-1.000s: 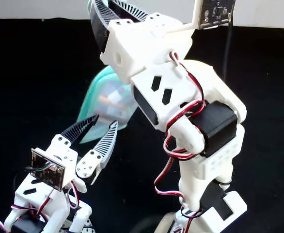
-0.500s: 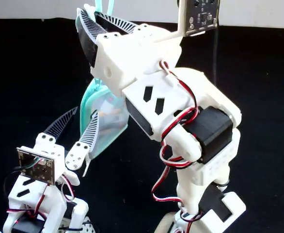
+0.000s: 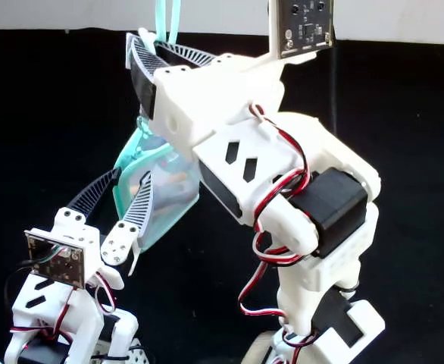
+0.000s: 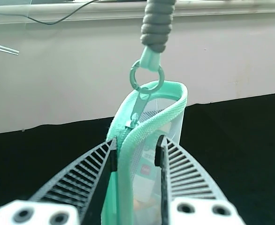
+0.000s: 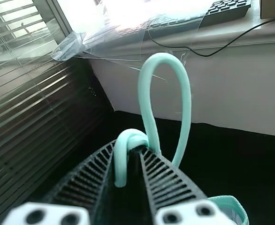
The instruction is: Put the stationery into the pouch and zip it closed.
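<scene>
The pouch (image 3: 157, 189) is mint green with a see-through side. It hangs upright by its cord (image 3: 165, 19) over the black table (image 3: 48, 114).

The right gripper (image 3: 150, 44) is up high, at the top of the big white arm. In the right wrist view its fingers (image 5: 170, 183) are pinched almost shut on the cord (image 5: 163, 65), and the loop sticks up past the tips of the gripper (image 5: 130, 150). A corner of the pouch (image 5: 231, 206) peeks out below.

The left gripper (image 3: 131, 176) is lower down, on the small arm near the front. Its two fingers stand on either side of the pouch, and the gap between them is narrow. In the left wrist view the fingers (image 4: 81, 178) are still part open around the pouch (image 4: 147, 154), so this gripper (image 4: 136, 141) does not yet hold it by its thin edge.

A small ring (image 4: 147, 77) joins the cord (image 4: 157, 21) to the zip pull (image 4: 138, 110) at the top end of the pouch.

The stationery (image 3: 173, 176) is inside the pouch (you can see some of it through the clear side, but not what each thing is).
</scene>
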Robot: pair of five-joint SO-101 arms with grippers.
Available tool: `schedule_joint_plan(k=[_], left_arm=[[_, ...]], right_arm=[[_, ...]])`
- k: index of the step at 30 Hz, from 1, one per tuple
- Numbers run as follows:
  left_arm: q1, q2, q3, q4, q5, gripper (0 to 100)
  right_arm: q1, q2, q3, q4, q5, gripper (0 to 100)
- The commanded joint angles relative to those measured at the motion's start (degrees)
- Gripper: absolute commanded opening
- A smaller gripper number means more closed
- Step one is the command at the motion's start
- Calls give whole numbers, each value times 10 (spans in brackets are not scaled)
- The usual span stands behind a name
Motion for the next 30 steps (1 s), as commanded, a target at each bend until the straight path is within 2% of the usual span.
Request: schedule_joint_plan(k=[1,8,12,17,22,30], left_arm=[[-7,1,-19,-14,-3,168],[-68,0,-22,-13,-4,168],[-74,0,-51,-11,-3,168],[-73,0,-131,57,-3,168],[-73,0,-138,160,-3,170],[-73,6,-135,167,-3,170]], right_arm=[[-4,-5,-19,9,-4,6],[-4,-5,-22,24,-4,6],[-4,-5,-22,24,-4,6],[-4,-5,-22,24,-4,6],[-4,-5,-22,28,-4,6],[-4,-5,-22,28,-4,6]])
